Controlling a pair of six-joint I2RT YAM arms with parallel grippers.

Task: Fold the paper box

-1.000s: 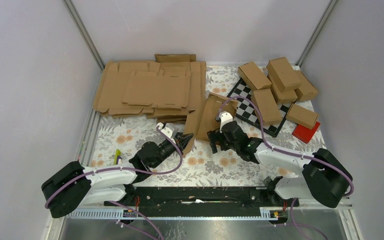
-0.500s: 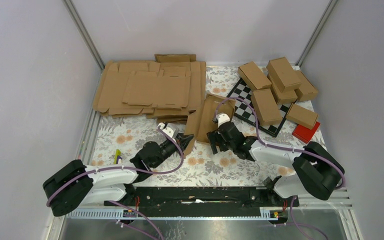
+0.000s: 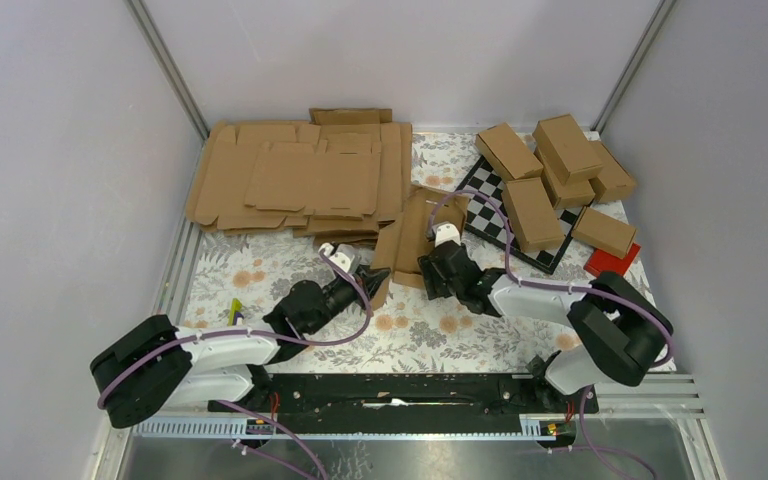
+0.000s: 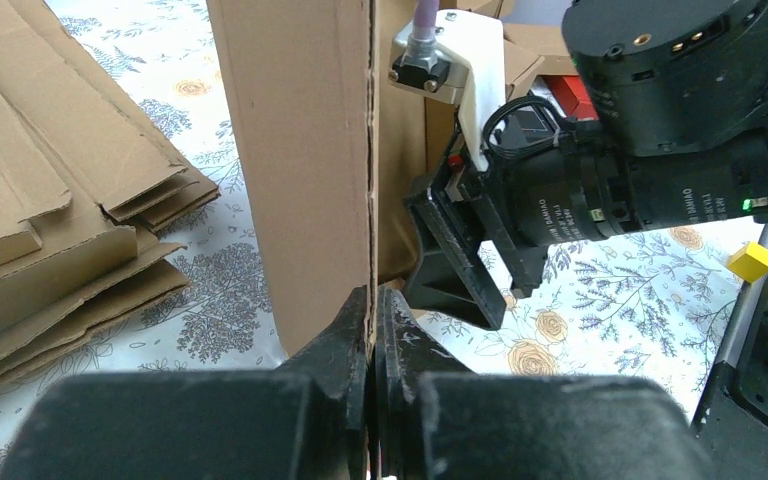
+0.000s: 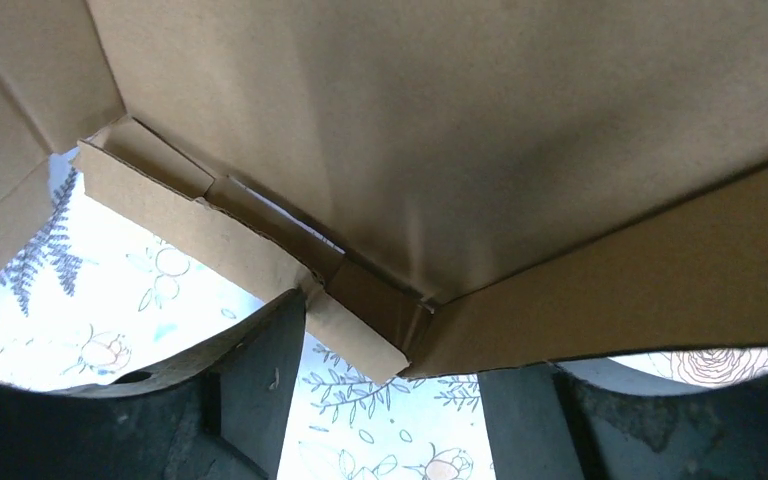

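The paper box (image 3: 408, 235) is a brown die-cut piece, partly raised between my two arms in the middle of the table. My left gripper (image 3: 372, 276) is shut on its near left edge. In the left wrist view the jaws pinch the thin upright panel (image 4: 305, 150) at the gripper (image 4: 372, 300). My right gripper (image 3: 438, 272) is open and pushed up against the box's right side. In the right wrist view the box (image 5: 460, 130) fills the top, with a folded flap (image 5: 240, 250) and a corner between the open fingers (image 5: 260, 370).
A thick pile of flat cardboard blanks (image 3: 300, 175) lies at the back left. Several folded cartons (image 3: 555, 175) sit on a checkered board (image 3: 500, 215) at the back right, next to a red block (image 3: 612, 265). A small yellow thing (image 3: 234, 312) lies by the left arm.
My right gripper has moved left and forward, closing in against the box's right side. The left gripper has kept its hold and barely moved.
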